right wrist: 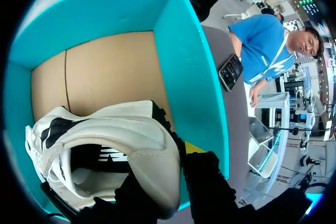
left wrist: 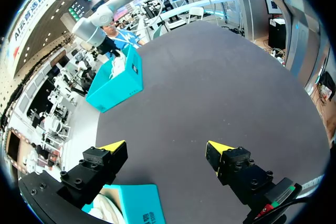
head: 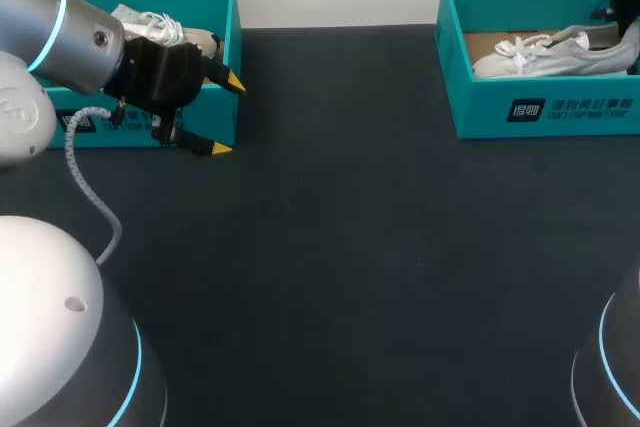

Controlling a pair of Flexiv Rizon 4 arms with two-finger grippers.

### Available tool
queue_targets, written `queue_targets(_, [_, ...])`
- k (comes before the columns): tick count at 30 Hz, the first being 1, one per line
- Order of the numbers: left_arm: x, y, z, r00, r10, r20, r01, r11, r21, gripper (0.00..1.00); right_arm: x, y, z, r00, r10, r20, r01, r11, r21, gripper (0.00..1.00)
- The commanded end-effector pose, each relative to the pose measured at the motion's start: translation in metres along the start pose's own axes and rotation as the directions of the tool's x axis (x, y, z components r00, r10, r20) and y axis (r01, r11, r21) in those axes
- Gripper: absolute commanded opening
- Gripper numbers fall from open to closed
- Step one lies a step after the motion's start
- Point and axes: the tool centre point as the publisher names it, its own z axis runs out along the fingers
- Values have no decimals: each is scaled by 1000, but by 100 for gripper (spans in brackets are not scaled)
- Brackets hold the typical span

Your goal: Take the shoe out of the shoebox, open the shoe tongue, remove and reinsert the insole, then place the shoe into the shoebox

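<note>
The shoe [right wrist: 121,145] lies on its side inside the right shoebox [head: 545,112], heel toward the box's outer end. The right hand [right wrist: 163,171] sits right at that heel, low inside the box; it has clamped on the heel. This looks like the last step, placing the shoe into the box. The next move is to lower the shoe into the box and let it go. Across the dark worktop [head: 330,247], the left hand [head: 228,115] hangs spread apart and empty beside the left shoebox [head: 225,27], which holds a second shoe [head: 160,25].
</note>
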Motion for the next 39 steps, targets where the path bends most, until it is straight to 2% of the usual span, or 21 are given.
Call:
queue_targets(1, [1, 0, 0, 1000, 0, 0, 0, 1000, -3, 100, 2, -5, 4, 1000, 5, 2, -5, 1000, -6, 0])
queue_targets(18, [1, 0, 0, 1000, 0, 0, 0, 1000, -3, 100, 2, -27, 18, 1000, -10, 3, 9, 1000, 25, 0])
queue_targets(26, [1, 0, 0, 1000, 0, 0, 0, 1000, -3, 100, 6, -36, 33, 1000, -20, 15, 19, 999, 42, 0])
queue_targets(37, [1, 0, 0, 1000, 0, 0, 0, 1000, -3, 100, 4, -35, 40, 1000, 0, 16, -1, 1000, 25, 0])
queue_targets(38, [1, 0, 0, 1000, 0, 0, 0, 1000, -3, 100, 3, -34, 41, 1000, 0, 17, 0, 1000, 23, 6])
queue_targets(39, [1, 0, 0, 1000, 0, 0, 0, 1000, -3, 100, 3, -34, 42, 1000, 3, 15, -4, 1000, 17, 22])
